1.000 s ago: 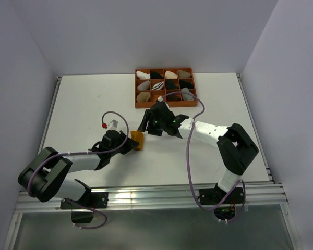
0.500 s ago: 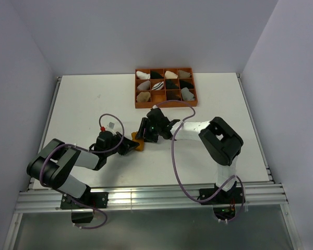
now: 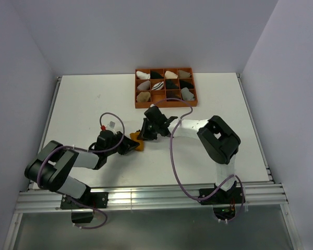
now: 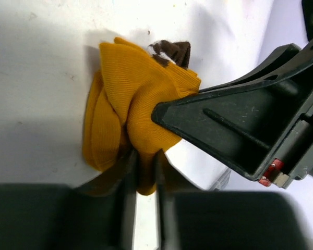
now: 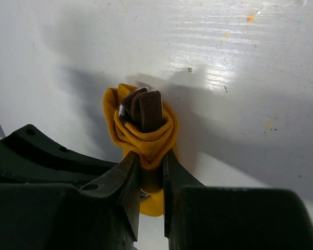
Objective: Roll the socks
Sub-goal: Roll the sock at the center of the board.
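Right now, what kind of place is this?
Probably a robot test cell: a white table walled by panels, left arm and right arm bolted at its edge, an orange tray of sock bundles, a mustard sock.

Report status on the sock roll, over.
Left gripper jaws pinched on mustard sock. Right gripper jaws clamped on the same roll, brown cuff showing at its core. Nothing in the way; orange tray stands apart behind.

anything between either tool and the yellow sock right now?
Nothing visible. The left tool and the right tool each pinch the yellow sock directly, coming in from different sides, with no other object between fingers and fabric.
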Robot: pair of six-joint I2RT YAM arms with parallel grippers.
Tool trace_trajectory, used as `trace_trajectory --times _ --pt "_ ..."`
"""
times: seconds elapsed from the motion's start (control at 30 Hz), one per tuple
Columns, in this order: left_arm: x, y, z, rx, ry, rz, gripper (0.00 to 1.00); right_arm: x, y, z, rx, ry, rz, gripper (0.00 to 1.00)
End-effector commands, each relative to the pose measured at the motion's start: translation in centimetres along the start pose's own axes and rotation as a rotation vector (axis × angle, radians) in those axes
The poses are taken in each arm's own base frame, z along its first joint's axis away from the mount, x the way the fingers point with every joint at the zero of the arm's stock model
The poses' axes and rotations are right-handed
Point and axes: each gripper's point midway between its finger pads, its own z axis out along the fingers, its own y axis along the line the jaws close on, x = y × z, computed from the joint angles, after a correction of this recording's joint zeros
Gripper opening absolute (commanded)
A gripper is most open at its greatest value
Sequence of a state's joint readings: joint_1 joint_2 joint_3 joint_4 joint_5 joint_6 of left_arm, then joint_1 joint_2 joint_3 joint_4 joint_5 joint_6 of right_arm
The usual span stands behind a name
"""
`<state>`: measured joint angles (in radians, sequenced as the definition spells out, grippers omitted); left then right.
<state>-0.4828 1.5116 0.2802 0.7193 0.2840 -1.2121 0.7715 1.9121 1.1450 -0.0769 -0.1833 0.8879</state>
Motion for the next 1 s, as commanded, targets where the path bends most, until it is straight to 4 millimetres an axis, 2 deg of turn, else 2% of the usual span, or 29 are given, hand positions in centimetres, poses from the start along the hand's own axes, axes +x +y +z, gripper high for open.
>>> trace_trajectory --times 0.0,0.07,0.1,0.13,0.17,0.2,0.33,0.37,0.43,0.47,0.53,0.67,0.77,0.8,0.97 --pt "-0.1 0.7 -0.3 -0.103 -0.029 0.111 0.25 -0.9 -1.5 -0.3 0.125 -0.015 -0.045 0.0" --pt "-0.4 0.0 -0.6 -0.126 -0.062 0.177 0.36 -0.7 -1.9 -0.7 0.166 -0.006 -0.056 0.0" --pt "-0.5 0.3 -0.6 -0.181 -0.089 0.206 0.39 -1.1 -1.8 -0.9 0.183 -0.021 -0.063 0.0" --pt "-0.6 -0.6 -0.9 -0.175 -0.099 0.23 0.41 -1.0 -2.1 -1.1 0.205 -0.014 -0.065 0.0" --pt "-0.8 -0.5 -1.0 -0.2 -0.124 0.264 0.45 -1.0 -2.1 -1.2 0.212 -0.013 -0.07 0.0" --pt "-1.1 -0.3 -1.3 -0.252 -0.159 0.296 0.46 -1.1 -2.2 -1.4 0.232 -0.016 -0.07 0.0" --pt "-1.4 -1.8 -2.1 -0.302 -0.248 0.4 0.51 -1.1 -1.9 -1.7 0.257 -0.006 -0.082 0.0" --pt "-1.6 -2.8 -2.0 -0.296 -0.266 0.424 0.51 -1.2 -1.7 -1.7 0.257 -0.006 -0.083 0.0" --pt "-1.1 -3.2 -1.9 -0.324 -0.292 0.487 0.52 -1.0 -1.7 -1.6 0.267 0.005 -0.086 0.0" --pt "-1.0 -4.0 -1.8 -0.318 -0.304 0.502 0.52 -1.0 -1.5 -1.6 0.266 0.006 -0.087 0.0" --pt "-0.6 -4.2 -1.4 -0.337 -0.32 0.55 0.52 -0.8 -1.6 -1.6 0.272 0.013 -0.088 0.0" --pt "0.0 -5.9 -0.2 -0.323 -0.348 0.608 0.52 -0.7 -1.6 -1.7 0.282 0.021 -0.089 0.0" --pt "-0.1 -5.7 0.8 -0.373 -0.373 0.648 0.52 -0.7 -1.7 -1.6 0.289 0.026 -0.087 0.0" --pt "0.2 -4.9 1.4 -0.405 -0.361 0.669 0.52 -0.6 -1.7 -1.5 0.29 0.028 -0.088 0.0" --pt "1.2 -3.8 2.9 -0.459 -0.32 0.693 0.5 -0.5 -1.9 -1.4 0.294 0.04 -0.087 0.0"
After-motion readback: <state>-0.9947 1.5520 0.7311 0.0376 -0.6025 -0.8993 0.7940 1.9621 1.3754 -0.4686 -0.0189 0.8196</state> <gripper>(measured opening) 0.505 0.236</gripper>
